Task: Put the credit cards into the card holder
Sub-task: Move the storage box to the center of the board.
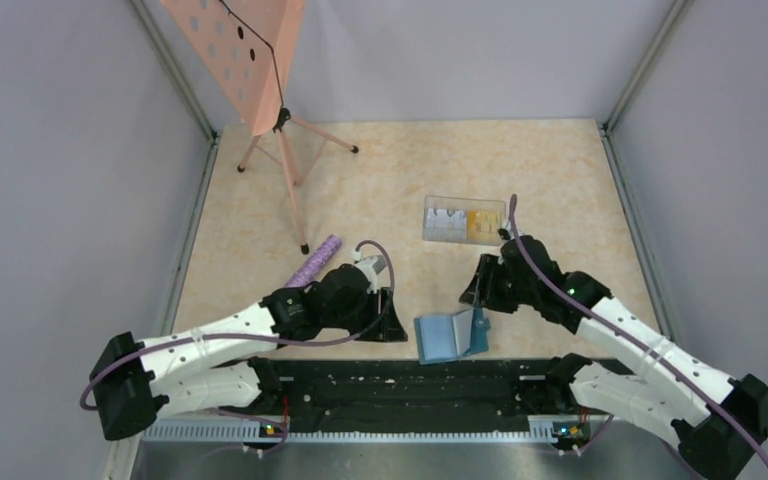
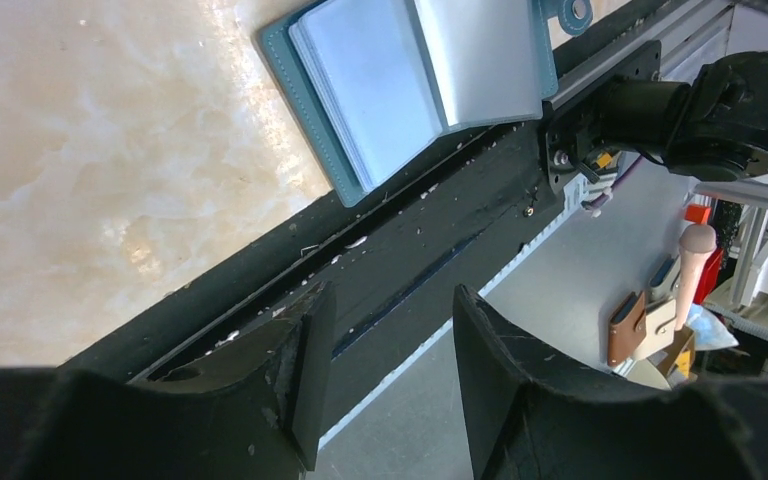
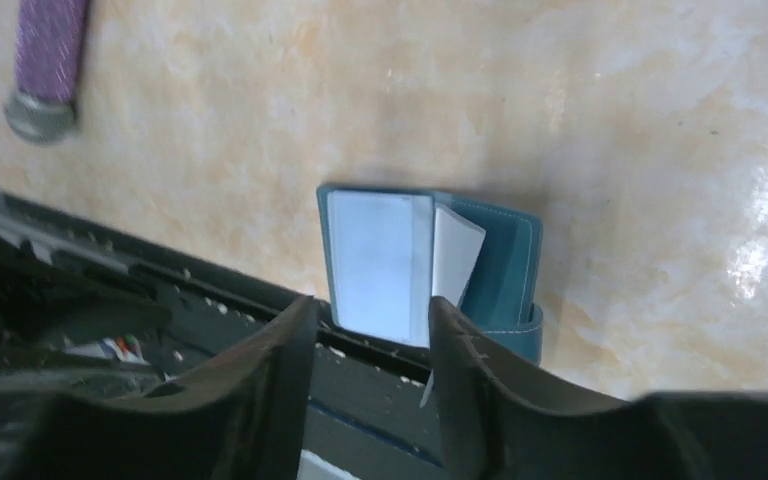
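**Assessor:** Begin with the setting.

**Inspector:** A beige marbled surface was enclosed by grey walls, with a black rail running along its near edge. A pink perforated board on a tripod stood at the far left. A purple cylinder lay nearer, just beyond the left arm's wrist.

**Assessor:** Location of the card holder?

**Inspector:** The card holder lay open at the near edge of the surface, against the black rail and between the two arms. Its pale blue leaves were spread over the left half. The teal inner cover showed on the right, with the snap tab at that outer edge.

**Assessor:** And the credit cards?

**Inspector:** A batch of credit cards sat in a clear box further back, right of centre, with white ones to the left and yellow ones to the right. One of the holder's pale leaves stood askew at the fold, overlapping the teal half.

**Assessor:** Condition of the grippers?

**Inspector:** The left gripper was just left of the holder, above the beige surface, its fingers apart with nothing between them. The right gripper hung above the holder's far side, clear of it. Its fingers were likewise apart and held nothing that I could make out.
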Robot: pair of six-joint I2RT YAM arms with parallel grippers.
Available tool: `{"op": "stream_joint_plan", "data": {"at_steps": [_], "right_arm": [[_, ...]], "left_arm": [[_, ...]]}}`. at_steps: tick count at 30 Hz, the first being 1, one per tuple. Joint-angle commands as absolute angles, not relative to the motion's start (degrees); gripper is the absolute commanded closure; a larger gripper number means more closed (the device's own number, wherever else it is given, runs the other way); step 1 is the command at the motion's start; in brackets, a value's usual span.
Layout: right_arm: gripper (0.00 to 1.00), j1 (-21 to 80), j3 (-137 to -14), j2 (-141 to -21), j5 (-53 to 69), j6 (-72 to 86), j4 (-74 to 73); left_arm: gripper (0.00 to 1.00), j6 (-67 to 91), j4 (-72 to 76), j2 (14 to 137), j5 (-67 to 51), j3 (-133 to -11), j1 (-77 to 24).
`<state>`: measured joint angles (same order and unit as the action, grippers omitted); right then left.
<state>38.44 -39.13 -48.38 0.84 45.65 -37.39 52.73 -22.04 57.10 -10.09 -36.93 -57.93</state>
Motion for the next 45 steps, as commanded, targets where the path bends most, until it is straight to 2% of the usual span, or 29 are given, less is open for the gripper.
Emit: {"op": "stream_joint_plan", "data": {"at_steps": [1, 3, 4, 14, 19, 23, 25, 28, 31, 36, 38, 45], "right_arm": [[0.71, 37.8, -40.7, -53.4, 11.7, 40.6, -34.7], [0.97, 37.8, -38.7, -55.2, 13.6, 41.1, -32.0], [1.0, 37.9, -37.8, -56.5, 13.6, 41.2, -31.5], [1.0, 37.8, -30.9, -68.8, 4.0, 41.2, -33.7], [1.0, 37.8, -28.9, -74.2, 6.0, 41.3, -30.4], [1.0, 37.8, -29.7, -72.5, 7.2, 40.8, -30.0], [0.96, 37.8, -30.9, -70.0, 7.4, 40.6, -30.9], [0.77, 37.8, -33.1, -66.6, 7.2, 40.5, -32.8], [0.66, 37.8, -35.4, -64.7, 7.8, 40.6, -33.7], [0.55, 37.6, -39.8, -64.3, 7.4, 39.8, -35.1], [0.53, 36.3, -42.2, -65.3, 7.1, 38.5, -36.0], [0.43, 25.9, -51.3, -71.8, 9.1, 30.9, -39.1]], "left_arm": [[0.48, 54.4, -16.0, 61.3, -13.2, -36.9, -57.9], [0.49, 55.0, -14.6, 63.1, -13.9, -36.9, -57.9], [0.49, 55.3, -13.8, 64.0, -14.3, -36.7, -57.9], [0.53, 57.9, -4.8, 74.1, -16.9, -35.9, -58.3], [0.54, 58.8, -1.8, 80.5, -16.5, -37.9, -59.4], [0.54, 57.6, -3.8, 84.6, -15.2, -41.8, -60.5], [0.54, 56.9, -5.5, 85.6, -14.2, -43.5, -61.1], [0.55, 55.7, -7.7, 85.6, -12.5, -45.3, -62.0], [0.54, 54.6, -10.7, 85.1, -11.1, -47.0, -62.7], [0.54, 54.5, -12.6, 82.1, -9.2, -47.0, -63.6], [0.54, 54.7, -12.9, 80.9, -8.9, -46.6, -63.8], [0.54, 53.8, -14.9, 79.4, -8.9, -47.3, -64.1]]}}
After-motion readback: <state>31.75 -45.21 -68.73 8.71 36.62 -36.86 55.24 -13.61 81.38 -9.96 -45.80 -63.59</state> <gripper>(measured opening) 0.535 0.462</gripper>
